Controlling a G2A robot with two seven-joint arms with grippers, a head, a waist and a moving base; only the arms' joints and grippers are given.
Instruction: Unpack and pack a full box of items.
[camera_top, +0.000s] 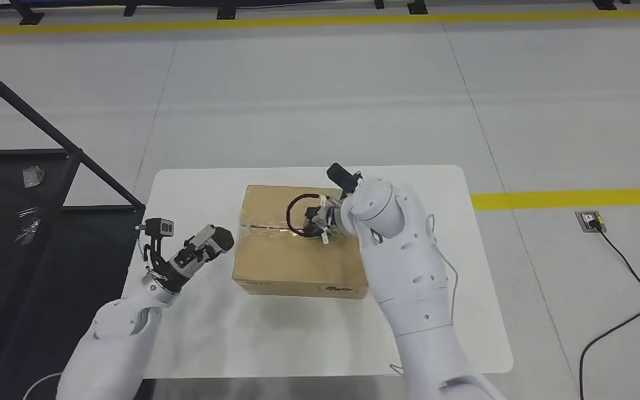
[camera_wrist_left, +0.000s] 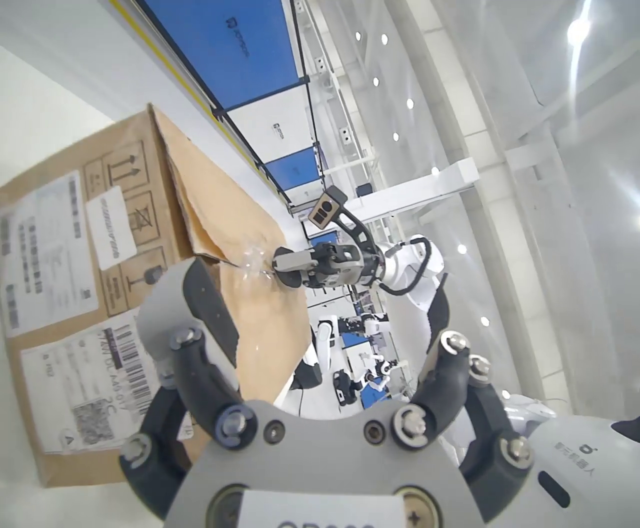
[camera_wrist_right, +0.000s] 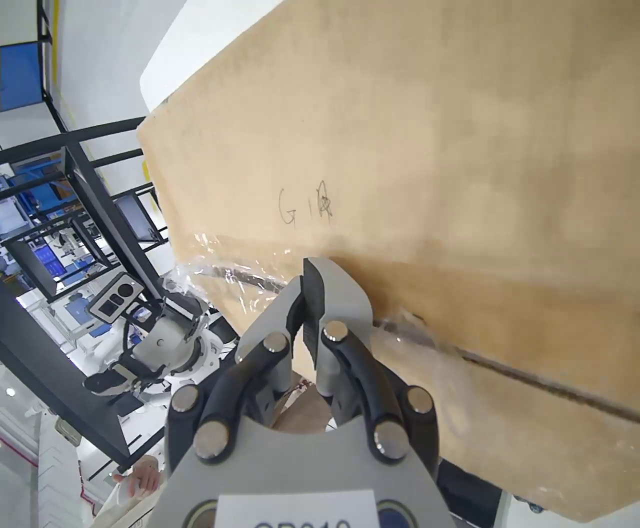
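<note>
Where the seam (camera_wrist_right: 530, 376) crosses the box (camera_top: 290, 265), the right pincer (camera_wrist_right: 311, 285) rests closed.

We see a white tabletop (camera_top: 200, 190) standing on a pale grey floor (camera_top: 300, 90). A yellow line (camera_top: 560, 198) crosses the floor to one side, and another yellow stripe (camera_top: 300, 22) runs along the far edge. A floor socket (camera_top: 590, 220) has a black cable (camera_top: 620, 260) trailing from it. A black metal frame (camera_top: 60, 140) stands at the opposite side. Blue wall panels (camera_wrist_left: 250, 55) line the room behind.
</note>
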